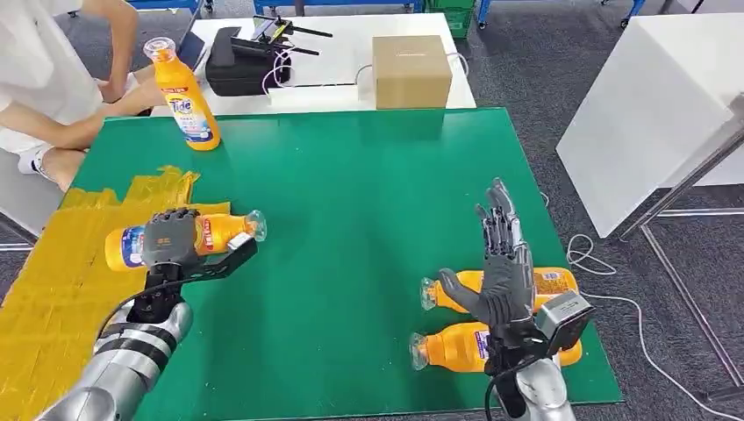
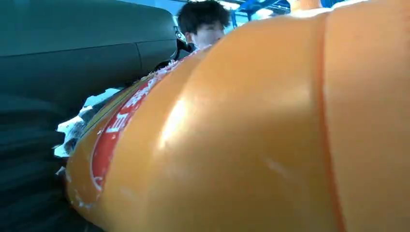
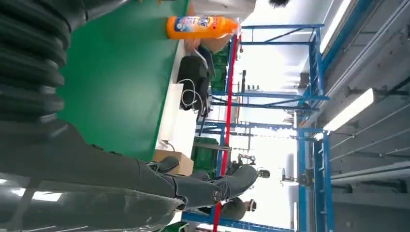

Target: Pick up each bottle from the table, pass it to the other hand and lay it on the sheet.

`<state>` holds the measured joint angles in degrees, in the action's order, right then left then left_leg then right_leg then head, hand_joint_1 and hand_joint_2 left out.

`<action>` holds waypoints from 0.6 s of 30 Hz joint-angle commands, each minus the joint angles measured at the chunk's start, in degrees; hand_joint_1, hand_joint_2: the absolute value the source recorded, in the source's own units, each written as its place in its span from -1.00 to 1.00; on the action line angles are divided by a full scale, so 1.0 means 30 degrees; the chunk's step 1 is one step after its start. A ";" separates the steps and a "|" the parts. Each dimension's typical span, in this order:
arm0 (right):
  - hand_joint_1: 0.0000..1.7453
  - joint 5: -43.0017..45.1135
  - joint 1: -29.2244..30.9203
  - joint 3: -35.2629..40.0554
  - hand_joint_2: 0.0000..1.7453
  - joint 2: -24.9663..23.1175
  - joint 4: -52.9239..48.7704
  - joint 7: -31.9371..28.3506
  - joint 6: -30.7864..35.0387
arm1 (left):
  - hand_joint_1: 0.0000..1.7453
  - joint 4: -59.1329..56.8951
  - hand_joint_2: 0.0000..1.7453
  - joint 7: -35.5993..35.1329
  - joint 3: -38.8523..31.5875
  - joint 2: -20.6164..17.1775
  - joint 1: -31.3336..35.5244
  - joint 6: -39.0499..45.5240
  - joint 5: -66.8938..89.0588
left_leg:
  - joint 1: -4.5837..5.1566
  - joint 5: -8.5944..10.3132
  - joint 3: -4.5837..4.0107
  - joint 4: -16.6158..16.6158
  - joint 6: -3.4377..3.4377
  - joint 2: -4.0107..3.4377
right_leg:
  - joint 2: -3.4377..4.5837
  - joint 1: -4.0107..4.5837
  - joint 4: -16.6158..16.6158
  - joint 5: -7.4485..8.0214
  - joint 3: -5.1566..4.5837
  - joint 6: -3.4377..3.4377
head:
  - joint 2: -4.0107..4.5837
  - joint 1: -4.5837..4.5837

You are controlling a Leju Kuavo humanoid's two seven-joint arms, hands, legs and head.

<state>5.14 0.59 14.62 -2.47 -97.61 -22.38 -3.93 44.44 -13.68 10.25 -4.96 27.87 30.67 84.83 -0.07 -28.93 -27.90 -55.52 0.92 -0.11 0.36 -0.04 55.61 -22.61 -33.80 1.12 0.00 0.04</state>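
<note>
My left hand (image 1: 173, 239) grips an orange bottle (image 1: 219, 231) lying sideways, cap to the right, over the right edge of the yellow sheet (image 1: 53, 281). Up close in the left wrist view the bottle (image 2: 251, 130) shows its orange body and red label. My right hand (image 1: 504, 263) stands open and empty, fingers up and spread, above two more orange bottles lying on the green table: one (image 1: 548, 282) behind the hand, one (image 1: 456, 346) nearer the front edge. A tall orange Tide bottle (image 1: 186, 95) stands upright at the table's far left, also seen in the right wrist view (image 3: 200, 27).
A person (image 1: 53, 79) sits at the far left beside the Tide bottle. Behind the green table (image 1: 351, 193), a white table holds a cardboard box (image 1: 411, 70) and a black case (image 1: 241, 61). A white panel (image 1: 649, 114) stands to the right, with cables on the floor.
</note>
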 commanded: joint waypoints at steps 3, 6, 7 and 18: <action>-1.00 0.0255 0.0465 -0.0905 1.00 0.0164 0.0378 -0.0060 0.0312 | 1.00 -0.5158 1.00 -0.1035 0.0251 -0.0389 0.2595 -0.0088 0.1724 | -0.0019 -0.0008 0.0029 0.0002 -0.0014 0.0021 | -0.0025 0.0018 -0.0012 -0.0007 0.0039 0.0003 | 0.0000 -0.0007; -1.00 0.0098 0.0817 -0.0702 1.00 0.0313 0.0813 -0.0254 0.0378 | 1.00 -0.7086 1.00 -0.3215 0.3808 -0.1543 0.3652 -0.0075 0.1724 | -0.0020 -0.0005 0.0022 -0.0001 -0.0014 0.0012 | -0.0016 0.0020 -0.0010 0.0000 0.0032 0.0002 | 0.0000 0.0000; -1.00 0.0026 0.1009 -0.0644 1.00 0.0336 0.0970 -0.0456 0.0570 | 1.00 -0.7766 1.00 -0.3480 0.4298 -0.1843 0.3932 0.0046 0.1724 | -0.0029 -0.0009 0.0037 -0.0003 -0.0021 0.0010 | -0.0014 0.0028 -0.0010 -0.0001 0.0047 0.0001 | 0.0000 -0.0007; -1.00 -0.0824 0.0754 -0.0593 1.00 0.0594 0.0724 -0.0990 0.2309 | -1.00 -0.8969 1.00 -0.4291 0.4991 -0.1817 0.3937 0.0920 0.1646 | -0.0036 -0.0021 0.0058 0.0009 -0.0012 0.0003 | -0.0010 0.0037 -0.0022 -0.0012 0.0075 0.0016 | 0.0000 0.0000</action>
<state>3.39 1.43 13.27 -1.77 -97.90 -24.72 1.75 25.16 -25.04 19.01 -9.94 35.88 35.30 89.83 -0.09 -28.92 -27.91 -55.51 0.90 -0.12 0.37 -0.01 55.65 -22.61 -33.81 1.11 0.00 0.04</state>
